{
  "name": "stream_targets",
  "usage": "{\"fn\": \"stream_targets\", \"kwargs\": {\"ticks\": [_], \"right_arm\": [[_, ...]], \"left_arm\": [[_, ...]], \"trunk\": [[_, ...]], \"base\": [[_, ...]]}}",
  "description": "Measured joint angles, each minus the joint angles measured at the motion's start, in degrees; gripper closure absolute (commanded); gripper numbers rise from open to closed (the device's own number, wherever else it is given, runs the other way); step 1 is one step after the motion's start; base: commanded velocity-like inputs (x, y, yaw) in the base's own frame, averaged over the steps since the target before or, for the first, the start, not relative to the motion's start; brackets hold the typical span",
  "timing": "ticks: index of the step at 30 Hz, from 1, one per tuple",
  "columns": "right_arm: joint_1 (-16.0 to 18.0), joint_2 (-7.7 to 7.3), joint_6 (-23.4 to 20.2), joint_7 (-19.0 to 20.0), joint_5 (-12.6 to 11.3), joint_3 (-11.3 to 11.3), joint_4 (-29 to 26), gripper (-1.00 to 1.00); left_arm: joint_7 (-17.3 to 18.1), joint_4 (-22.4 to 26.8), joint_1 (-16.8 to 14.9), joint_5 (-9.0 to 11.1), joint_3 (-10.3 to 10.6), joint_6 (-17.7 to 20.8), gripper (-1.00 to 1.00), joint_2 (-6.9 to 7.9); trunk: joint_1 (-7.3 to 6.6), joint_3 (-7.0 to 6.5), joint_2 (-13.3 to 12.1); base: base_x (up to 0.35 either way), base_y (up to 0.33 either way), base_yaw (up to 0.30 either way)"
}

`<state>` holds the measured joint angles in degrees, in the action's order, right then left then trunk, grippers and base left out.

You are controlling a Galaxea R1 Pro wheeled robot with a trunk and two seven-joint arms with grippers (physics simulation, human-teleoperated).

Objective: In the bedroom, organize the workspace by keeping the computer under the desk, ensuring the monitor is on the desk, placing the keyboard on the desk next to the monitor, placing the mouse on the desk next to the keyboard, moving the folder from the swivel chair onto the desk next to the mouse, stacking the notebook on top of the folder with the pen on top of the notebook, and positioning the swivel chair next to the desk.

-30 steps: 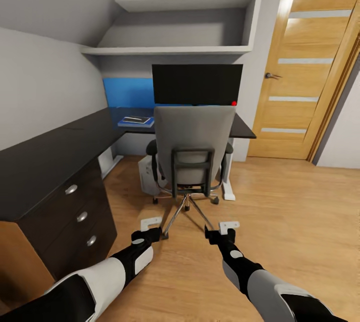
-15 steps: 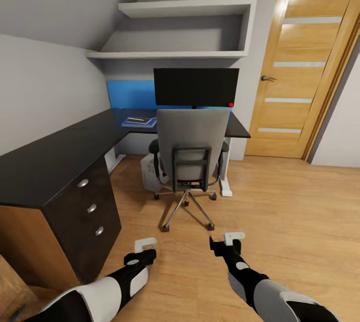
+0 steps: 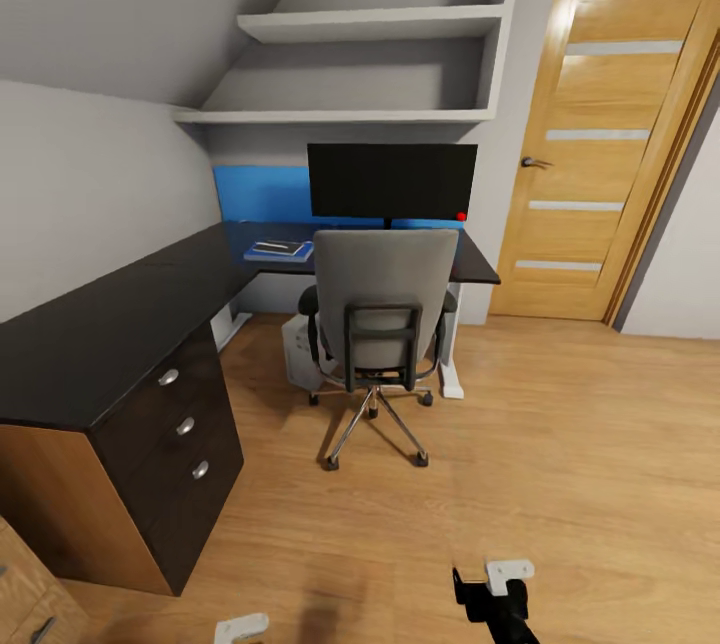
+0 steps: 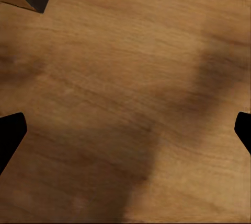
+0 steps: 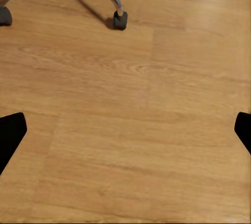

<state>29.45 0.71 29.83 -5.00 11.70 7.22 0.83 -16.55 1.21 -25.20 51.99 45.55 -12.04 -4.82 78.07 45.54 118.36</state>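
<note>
The desk (image 3: 90, 324) is running along the left wall and turning under the shelves; its black top is carrying the monitor (image 3: 391, 181) against the blue back panel. The swivel chair (image 3: 378, 314) is standing tucked at the desk, its back toward the robot, with the computer (image 3: 297, 352) sitting on the floor beneath the desktop just beside it. The folder (image 3: 279, 250) is lying on the desk left of the monitor, with a dark flat item, likely the notebook (image 3: 278, 247), resting on it; a pen cannot be made out. Keyboard and mouse are hidden behind the chair back.

The left gripper (image 4: 125, 130) and right gripper (image 5: 125, 130) are hanging over bare wood floor, jaws spread wide and empty, well apart from the chair.

Judgement: the arrangement appears nearly complete. Step in hand: verification. Keep both arms low and clear of the chair casters (image 5: 120, 21) so that no contact rolls the chair away from the desk.
</note>
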Motion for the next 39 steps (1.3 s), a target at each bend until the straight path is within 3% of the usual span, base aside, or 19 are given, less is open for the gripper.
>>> {"fn": "stream_targets", "kwargs": {"ticks": [8,15,22,28,31,39], "right_arm": [[-2.67,-0.01,-0.13,0.05,0.03,0.01,0.32,-1.00],[-4.65,0.05,-0.11,0.06,0.03,0.01,0.36,-1.00],[-5.62,0.18,0.30,0.06,0.01,-0.02,0.35,-1.00],[-5.77,0.15,0.64,0.04,-0.11,0.01,0.30,-1.00],[-5.81,0.15,2.12,0.01,-0.20,0.02,0.32,-1.00],[-6.78,0.10,11.67,-0.02,-0.33,0.10,0.36,-1.00]], "left_arm": [[0.04,0.00,2.81,-0.04,0.01,-0.50,-1.00,0.84],[0.09,0.00,3.39,-0.04,0.01,-0.65,-1.00,2.22],[0.10,0.00,3.49,-0.07,0.03,-1.36,-1.00,2.60],[0.15,0.00,4.13,0.04,0.07,-7.35,-1.00,2.63],[0.19,0.00,5.27,0.14,0.09,-12.48,-1.00,2.63],[0.33,-0.01,6.87,0.32,0.04,-21.32,-1.00,2.66]], "trunk": [[-1.76,-1.44,-3.21],[-3.30,-2.69,-6.02],[-4.83,-3.95,-8.83],[-6.15,-5.03,-11.23],[-6.81,-5.57,-12.44],[-8.57,-7.00,-15.64]], "base": [[0.000,0.000,0.000],[0.000,0.000,0.000],[0.000,0.000,0.000],[0.000,0.000,0.000],[0.000,0.000,0.000],[0.000,0.000,0.000]]}}
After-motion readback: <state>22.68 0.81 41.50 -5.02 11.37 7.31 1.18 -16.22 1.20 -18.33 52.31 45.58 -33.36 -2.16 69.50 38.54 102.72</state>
